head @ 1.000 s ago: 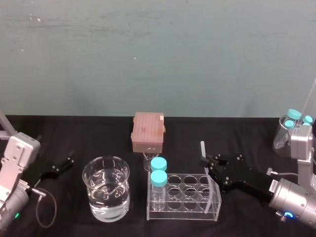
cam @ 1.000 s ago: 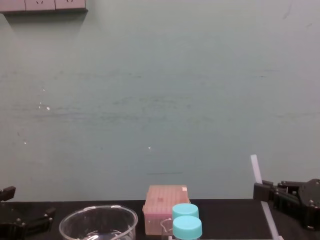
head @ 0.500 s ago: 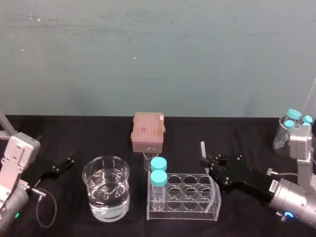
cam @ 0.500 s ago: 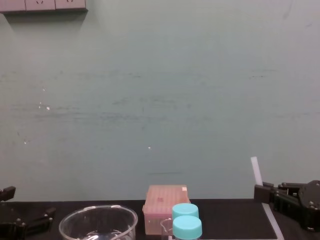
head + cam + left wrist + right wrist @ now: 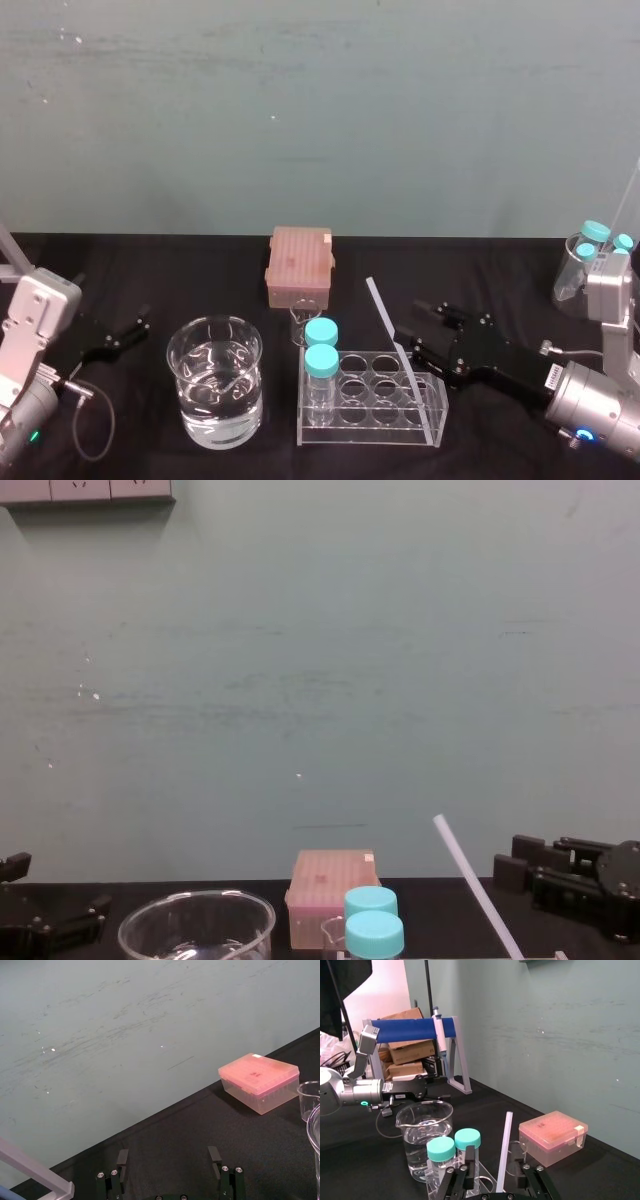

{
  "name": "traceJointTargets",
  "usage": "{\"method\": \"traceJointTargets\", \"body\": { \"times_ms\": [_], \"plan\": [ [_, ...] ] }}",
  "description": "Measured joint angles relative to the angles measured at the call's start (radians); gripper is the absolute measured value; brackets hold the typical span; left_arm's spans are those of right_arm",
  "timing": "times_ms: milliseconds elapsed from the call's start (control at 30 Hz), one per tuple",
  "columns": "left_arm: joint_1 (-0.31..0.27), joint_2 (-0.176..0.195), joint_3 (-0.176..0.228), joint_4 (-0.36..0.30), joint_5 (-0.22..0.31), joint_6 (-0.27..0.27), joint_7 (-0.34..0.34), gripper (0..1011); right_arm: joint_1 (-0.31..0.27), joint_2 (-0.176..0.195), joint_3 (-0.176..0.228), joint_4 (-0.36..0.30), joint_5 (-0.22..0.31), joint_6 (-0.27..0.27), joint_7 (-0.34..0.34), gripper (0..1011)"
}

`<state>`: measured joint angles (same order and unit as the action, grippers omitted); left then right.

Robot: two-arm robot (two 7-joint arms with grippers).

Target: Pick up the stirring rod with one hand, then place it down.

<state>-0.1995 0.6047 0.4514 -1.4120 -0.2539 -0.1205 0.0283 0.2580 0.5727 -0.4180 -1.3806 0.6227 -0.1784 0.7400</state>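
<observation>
The stirring rod is a thin white stick leaning up and to the left, with its lower end in the clear tube rack. My right gripper is level with the rod's middle, just right of the rack, and stands open. In the right wrist view the rod rises between the two spread fingers with a gap on each side. In the chest view the rod slants left, clear of the right gripper. My left gripper rests open at the table's left.
Two blue-capped bottles stand in the rack's left end. A beaker of water is left of the rack. Behind them are a pink box and a small glass. A container of blue-capped bottles stands far right.
My right gripper has opened and let go of the rod. The rod's top has tipped left, from nearly upright to a clear lean over the rack.
</observation>
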Motion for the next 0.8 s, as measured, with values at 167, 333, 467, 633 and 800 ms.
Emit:
{"method": "traceJointTargets", "body": {
  "times_ms": [167,333,467,633,800],
  "plan": [
    [0.0,0.0,0.0,0.0,0.0,0.0,0.0,1005,0.0,0.0,0.0,0.0,0.001,0.0,0.0,609],
    [0.0,0.0,0.0,0.0,0.0,0.0,0.0,1005,0.0,0.0,0.0,0.0,0.001,0.0,0.001,786],
    [0.0,0.0,0.0,0.0,0.0,0.0,0.0,1005,0.0,0.0,0.0,0.0,0.001,0.0,0.001,895],
    [0.0,0.0,0.0,0.0,0.0,0.0,0.0,1005,0.0,-0.002,0.006,-0.004,0.014,-0.006,0.015,1000],
    [0.0,0.0,0.0,0.0,0.0,0.0,0.0,1005,0.006,-0.012,0.035,-0.053,0.073,-0.024,0.046,1002]
  ]
}}
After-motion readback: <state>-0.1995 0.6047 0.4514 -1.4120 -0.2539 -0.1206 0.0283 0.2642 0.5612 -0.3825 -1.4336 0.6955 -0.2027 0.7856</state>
